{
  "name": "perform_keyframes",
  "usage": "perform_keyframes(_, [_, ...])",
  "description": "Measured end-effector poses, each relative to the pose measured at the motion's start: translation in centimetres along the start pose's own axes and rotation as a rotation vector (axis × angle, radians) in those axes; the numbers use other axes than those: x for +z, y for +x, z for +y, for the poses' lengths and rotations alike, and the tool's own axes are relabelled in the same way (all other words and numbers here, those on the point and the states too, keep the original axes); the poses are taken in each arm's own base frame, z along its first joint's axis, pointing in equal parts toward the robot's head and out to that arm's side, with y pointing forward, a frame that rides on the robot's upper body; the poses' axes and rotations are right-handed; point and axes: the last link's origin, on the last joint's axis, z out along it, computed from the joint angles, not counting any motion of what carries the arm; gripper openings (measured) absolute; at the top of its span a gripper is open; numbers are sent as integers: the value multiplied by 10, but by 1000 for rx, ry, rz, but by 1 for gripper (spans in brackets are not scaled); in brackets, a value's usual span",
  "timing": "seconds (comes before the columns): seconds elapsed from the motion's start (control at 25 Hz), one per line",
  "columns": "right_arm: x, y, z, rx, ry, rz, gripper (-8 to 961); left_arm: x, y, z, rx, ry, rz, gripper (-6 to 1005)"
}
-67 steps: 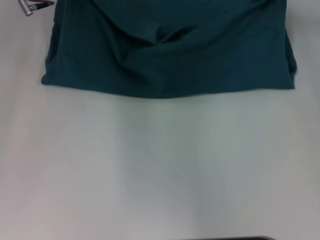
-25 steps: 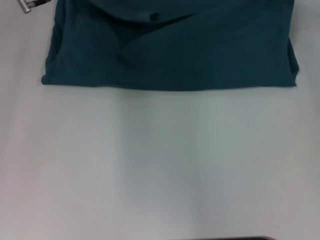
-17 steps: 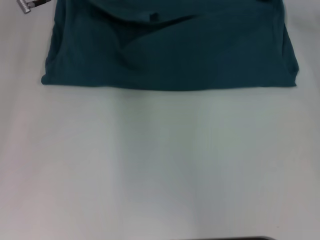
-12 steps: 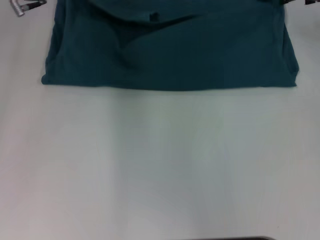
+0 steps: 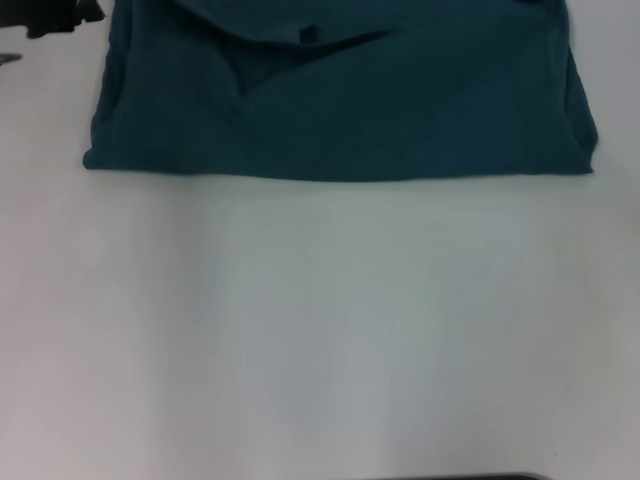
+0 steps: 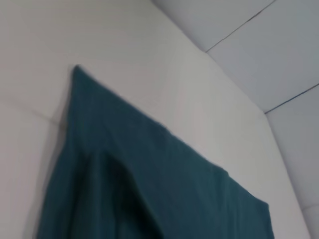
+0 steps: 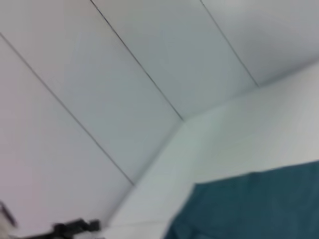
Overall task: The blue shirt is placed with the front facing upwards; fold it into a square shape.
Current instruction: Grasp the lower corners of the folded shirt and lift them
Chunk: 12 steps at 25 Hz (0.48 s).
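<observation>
Head view: shows the blue shirt lying on the white table, far from the robot, at the top of the picture. Looks folded over, with a straight near edge and soft wrinkles higher up. Shows a small dark neck tag near the top middle. Catches a dark bit of the left gripper in the top left corner, just beside the shirt's left edge. Cannot tell if open or shut, or if holding anything.

Left wrist view: looks down on one corner of the blue shirt, flat on the table, with one fold running through the cloth.

Right wrist view: shows another corner of the blue shirt low down. Shows a blurry bit of the right gripper at the bottom left.
</observation>
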Motion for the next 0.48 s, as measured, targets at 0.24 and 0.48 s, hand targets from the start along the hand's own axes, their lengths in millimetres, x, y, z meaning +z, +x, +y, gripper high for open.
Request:
perform_keyframes(0.24, [-18, 27, 7, 47, -79, -26, 809, -25, -17, -33, -122, -28, -38, 827])
perform_keyframes(0.48, [-15, 27, 5, 47, -80, -26, 809, -30, -38, -61, -163, 5, -58, 828])
